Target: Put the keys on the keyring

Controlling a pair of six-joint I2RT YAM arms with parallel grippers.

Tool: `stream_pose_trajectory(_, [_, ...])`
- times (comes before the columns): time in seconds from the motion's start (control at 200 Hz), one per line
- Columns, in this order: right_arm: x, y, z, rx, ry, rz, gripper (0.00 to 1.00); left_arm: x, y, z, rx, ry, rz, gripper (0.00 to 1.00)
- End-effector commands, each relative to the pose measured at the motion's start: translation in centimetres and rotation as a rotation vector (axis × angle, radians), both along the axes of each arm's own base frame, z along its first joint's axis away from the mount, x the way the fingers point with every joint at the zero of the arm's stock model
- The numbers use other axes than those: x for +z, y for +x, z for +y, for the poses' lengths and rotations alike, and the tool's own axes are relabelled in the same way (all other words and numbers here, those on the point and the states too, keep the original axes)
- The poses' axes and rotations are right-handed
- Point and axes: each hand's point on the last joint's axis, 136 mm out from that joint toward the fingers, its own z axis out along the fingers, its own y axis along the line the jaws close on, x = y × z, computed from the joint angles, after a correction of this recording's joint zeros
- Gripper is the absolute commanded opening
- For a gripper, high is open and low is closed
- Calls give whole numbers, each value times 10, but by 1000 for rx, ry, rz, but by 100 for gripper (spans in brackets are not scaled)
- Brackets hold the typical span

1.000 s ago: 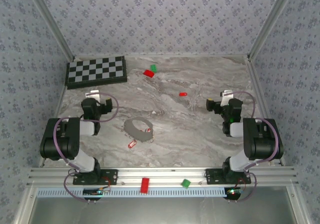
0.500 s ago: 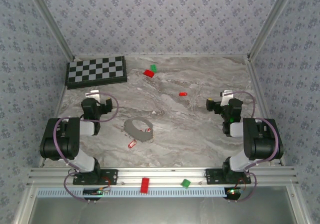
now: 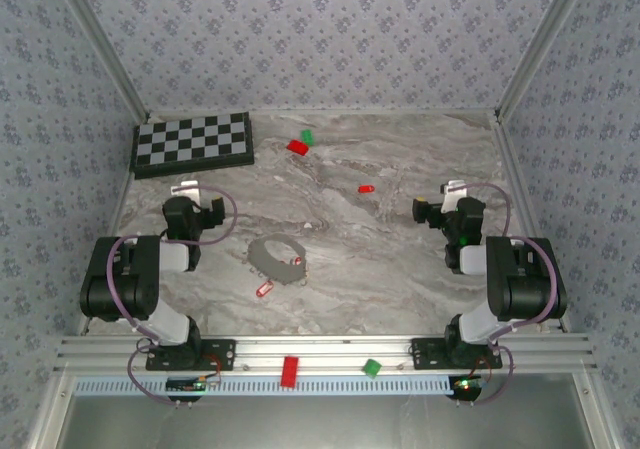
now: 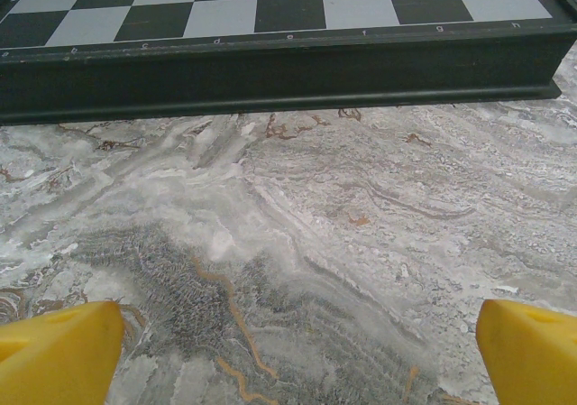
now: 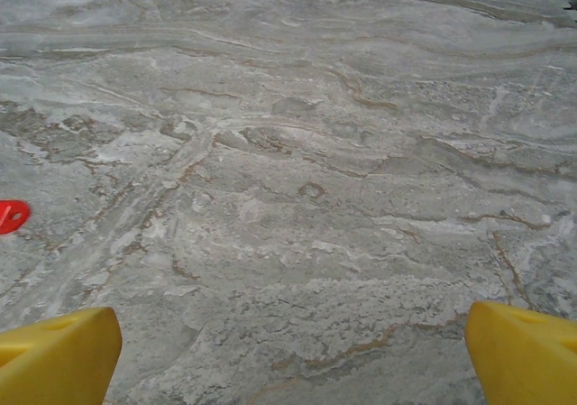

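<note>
Keys [image 3: 264, 289]: one just beside keyring [image 3: 275, 259], one at its rim, one farther back mid-table. Left gripper [image 3: 198, 197] and right gripper [image 3: 438, 197] both spread wide, empty, well apart from keys. Best: left pinches nearest key by red head, blade free; right steadies keyring.

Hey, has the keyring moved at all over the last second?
No. The keyring lies in the same spot, below and right of the chessboard, with a key just in front of it.
</note>
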Motion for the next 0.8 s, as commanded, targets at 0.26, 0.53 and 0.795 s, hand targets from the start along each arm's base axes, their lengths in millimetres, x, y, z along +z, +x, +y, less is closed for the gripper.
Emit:
stream_pose_trajectory(0.26, [44,-19,-32,-241,-63,-117,99,71,7,38,228,49,65,100])
stream_pose_trajectory(0.53, [103,-45,-62,-553,354,-52,100,124,-51,78,669,-231,28,100])
stream_pose_trajectory(0.795, [140,-28,6,-211,548,-88,100,115,-59,6,406,-491,126,100])
